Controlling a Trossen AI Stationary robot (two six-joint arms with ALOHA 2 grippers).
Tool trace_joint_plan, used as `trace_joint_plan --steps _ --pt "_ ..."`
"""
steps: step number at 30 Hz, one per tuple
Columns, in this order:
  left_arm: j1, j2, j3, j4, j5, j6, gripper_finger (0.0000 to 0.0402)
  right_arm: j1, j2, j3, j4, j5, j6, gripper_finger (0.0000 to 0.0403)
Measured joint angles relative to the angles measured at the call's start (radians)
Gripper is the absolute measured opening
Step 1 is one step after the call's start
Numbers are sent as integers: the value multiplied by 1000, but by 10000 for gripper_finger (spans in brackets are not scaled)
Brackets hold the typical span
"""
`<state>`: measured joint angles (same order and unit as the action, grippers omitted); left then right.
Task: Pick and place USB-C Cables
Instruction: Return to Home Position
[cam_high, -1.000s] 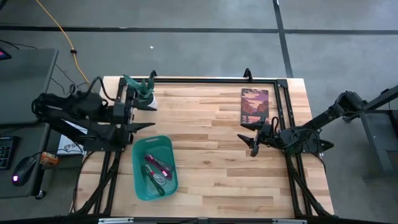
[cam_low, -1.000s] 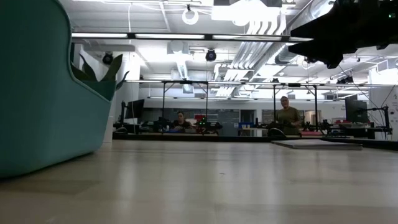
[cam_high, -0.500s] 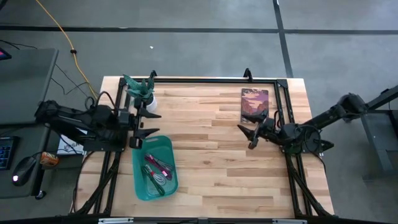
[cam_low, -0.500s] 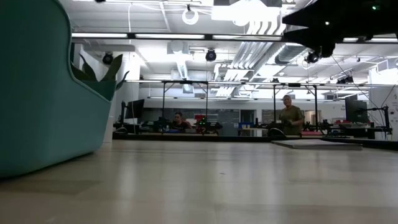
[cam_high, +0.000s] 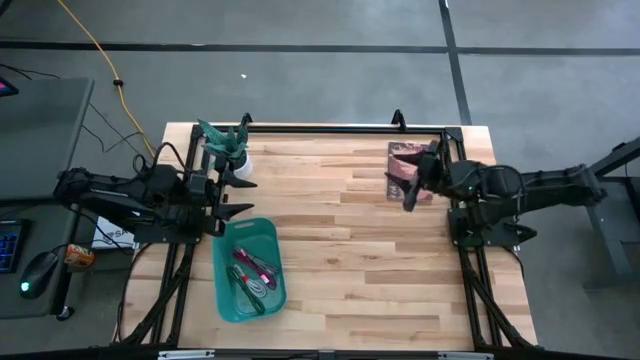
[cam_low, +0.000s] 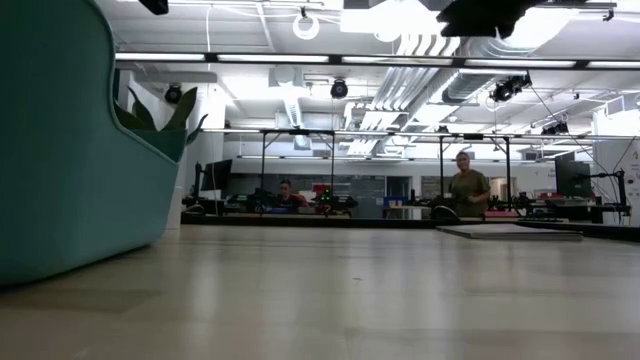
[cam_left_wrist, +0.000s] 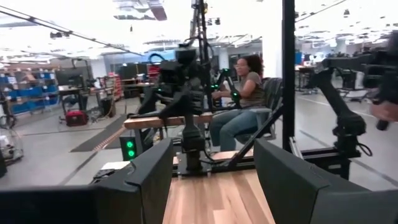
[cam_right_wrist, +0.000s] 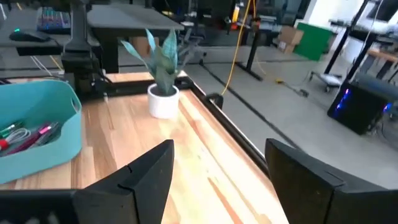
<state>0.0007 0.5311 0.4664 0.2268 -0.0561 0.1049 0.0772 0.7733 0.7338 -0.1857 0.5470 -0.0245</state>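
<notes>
Left gripper (cam_high: 238, 196): fingers spread wide, nothing between them, only bare table (cam_high: 340, 270) and the room beyond in the gap, as seen in the left wrist view. Poised high over the bin (cam_high: 219, 262), above the corner of its rim, not touching it. Wrist level and aimed straight across the table. Forearm and upper arm folded and laid out nearly flat, reaching in over the table edge nearest the bin. Right gripper (cam_high: 405, 188): likewise wide open and empty, with a broad gap between the two dark fingers in the right wrist view. Well apart from the bin, toward the opposite side of the table, raised clear of the wood. Wrist tipped slightly down and turned back toward the bin. Arm stretched in almost horizontally from that far side, elbow tucked close over its base. Cables (cam_high: 252, 275): all inside the bin, a loose heap on its floor, with red-pink, green and pale strands visible, exact count unclear. Plant (cam_high: 232, 145) in a white pot a little past the bin's rim, on the same side as the left gripper. Board (cam_high: 398, 158) with a sunset picture flat on the table, well apart from the bin, partly covered by the right gripper. Seated person (cam_left_wrist: 245, 87) in the room far beyond the bin.
</notes>
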Motion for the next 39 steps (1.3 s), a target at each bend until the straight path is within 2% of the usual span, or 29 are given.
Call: trace_joint_plan --steps 11,15,20,24,29,30,34,39 --pt "0 1 0 -35 31 14 202 -73 -263 -128 -46 -124 51 243" --pt "13 0 0 -25 38 20 202 -73 -321 -128 -49 -133 89 243" --pt "33 1 0 -27 97 21 198 -73 -347 -128 -50 -133 96 243" --pt "33 0 -11 -47 106 38 149 -72 -348 -128 -51 -132 96 243" --pt "34 -8 -135 60 108 38 25 -72 -348 -128 -51 -132 96 243" --pt "34 -12 -166 97 108 35 13 -72 -348 -128 -51 -132 96 243" --pt "39 -35 -294 231 97 -2 11 -72 -348 -128 -55 -129 96 243" --pt "91 -85 -400 305 98 -67 3 -72 -347 -128 -59 -137 179 243"
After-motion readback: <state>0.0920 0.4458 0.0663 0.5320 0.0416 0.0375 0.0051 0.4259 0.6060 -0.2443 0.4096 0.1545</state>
